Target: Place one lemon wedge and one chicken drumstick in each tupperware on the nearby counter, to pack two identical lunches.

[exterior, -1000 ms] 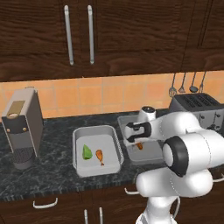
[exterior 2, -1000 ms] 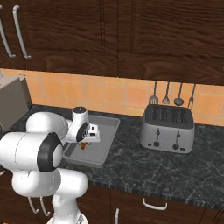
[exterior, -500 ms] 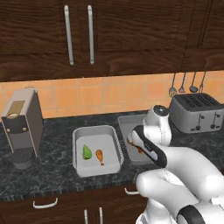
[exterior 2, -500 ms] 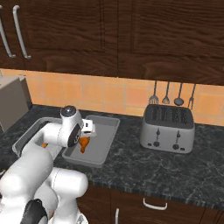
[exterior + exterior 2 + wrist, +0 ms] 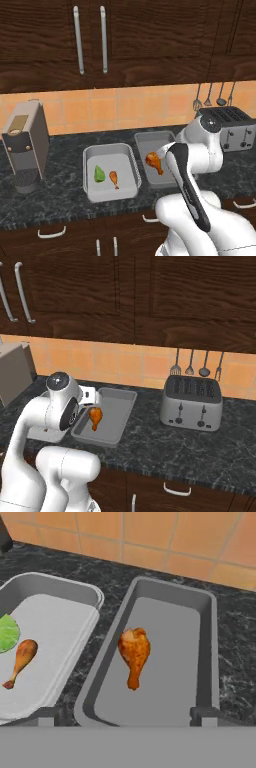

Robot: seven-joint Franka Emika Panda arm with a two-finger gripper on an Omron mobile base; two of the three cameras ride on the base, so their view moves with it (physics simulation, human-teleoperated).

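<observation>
Two trays on the counter (image 5: pixel 60 200), one drumstick in each.
Left base view: left tupperware (image 5: pixel 111 172) holds lemon wedge (image 5: pixel 99 174) beside a drumstick (image 5: pixel 114 179).
Right base view: right tupperware (image 5: pixel 106 414) holds a drumstick (image 5: pixel 95 417).
Hand view: gripper (image 5: pixel 125 716) fingers wide apart, holding nothing.

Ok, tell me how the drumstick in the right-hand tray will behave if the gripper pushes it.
The drumstick looks rigid, so it would probably slide whole. Its bulbous end tapering to a thin bone suggests it may pivot or roll. The right tray, smooth and otherwise bare, likely offers little grip until the drumstick meets a wall.
</observation>
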